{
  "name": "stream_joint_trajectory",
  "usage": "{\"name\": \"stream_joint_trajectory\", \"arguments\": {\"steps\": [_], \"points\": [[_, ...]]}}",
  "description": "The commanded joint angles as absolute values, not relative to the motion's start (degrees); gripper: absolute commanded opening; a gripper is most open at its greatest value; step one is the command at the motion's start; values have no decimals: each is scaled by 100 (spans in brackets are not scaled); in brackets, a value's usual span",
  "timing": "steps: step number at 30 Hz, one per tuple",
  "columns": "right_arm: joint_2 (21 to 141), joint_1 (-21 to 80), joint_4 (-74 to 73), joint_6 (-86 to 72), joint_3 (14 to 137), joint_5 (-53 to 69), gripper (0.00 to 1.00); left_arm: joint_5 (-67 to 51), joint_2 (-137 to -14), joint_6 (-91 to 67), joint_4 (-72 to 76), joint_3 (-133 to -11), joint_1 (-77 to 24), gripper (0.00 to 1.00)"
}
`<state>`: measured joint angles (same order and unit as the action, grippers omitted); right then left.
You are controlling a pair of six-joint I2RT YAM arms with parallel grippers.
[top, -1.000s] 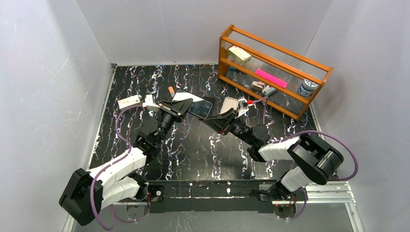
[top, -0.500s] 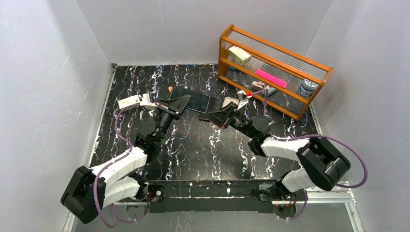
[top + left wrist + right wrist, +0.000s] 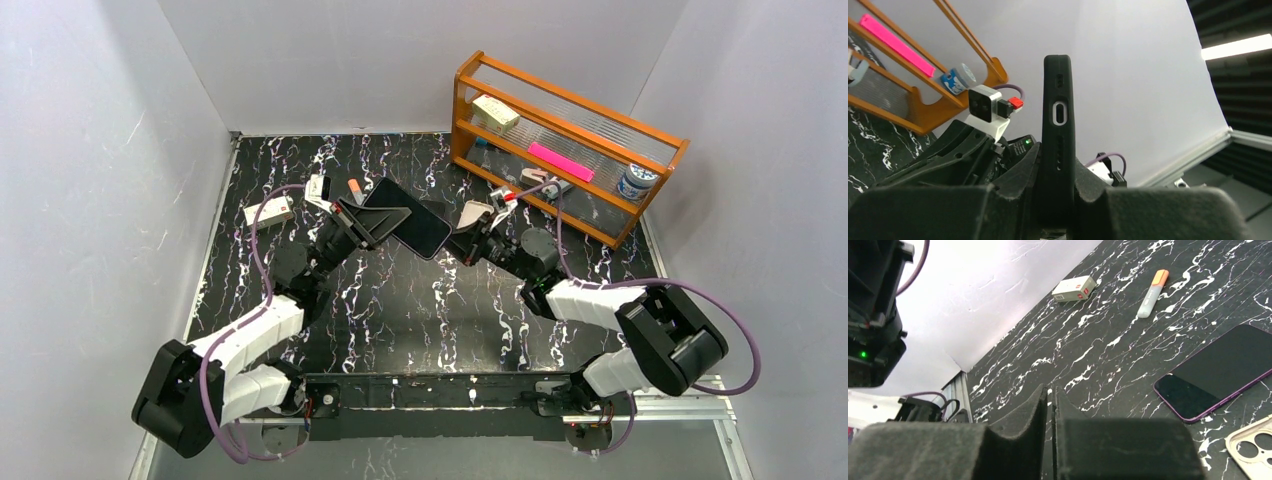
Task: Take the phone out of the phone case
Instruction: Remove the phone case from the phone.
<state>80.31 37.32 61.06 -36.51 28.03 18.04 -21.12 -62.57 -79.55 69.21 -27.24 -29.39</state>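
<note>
My left gripper [image 3: 392, 215] is shut on a black phone case [image 3: 415, 228] and holds it raised above the table, broad face up. In the left wrist view the case [image 3: 1059, 90] stands edge-on between my fingers [image 3: 1023, 170], and a pale ring shows in its port cutout. I cannot tell whether a phone is inside. A purple-rimmed phone [image 3: 1218, 370] lies flat on the table in the right wrist view. I cannot pick it out from above. My right gripper [image 3: 462, 240] [image 3: 1052, 392] is shut and empty, just right of the held case.
A beige empty case [image 3: 477, 212] [image 3: 1253, 445] lies beside my right gripper. An orange highlighter [image 3: 353, 187] [image 3: 1150, 292] and a small white box [image 3: 268, 211] [image 3: 1074, 289] lie at the back left. A wooden shelf [image 3: 560, 130] holding small items stands at the back right.
My left gripper has rolled and lifted the case, and its broad face still shows from above. My right gripper has drawn back slightly to the right.
</note>
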Motion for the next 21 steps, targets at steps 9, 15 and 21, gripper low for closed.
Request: {"name": "stream_joint_trajectory", "arguments": {"steps": [9, 15, 21], "points": [[6931, 3672, 6452, -2989, 2483, 3081, 42, -3487, -6556, -7714, 7683, -3153, -2498, 0], [6837, 3684, 6866, -3184, 2643, 3802, 52, -3633, -6657, -7721, 7682, -3249, -2496, 0], [6893, 3762, 7105, -3378, 2788, 4106, 56, -3619, -6641, -7726, 7688, -3240, -2496, 0]]}}
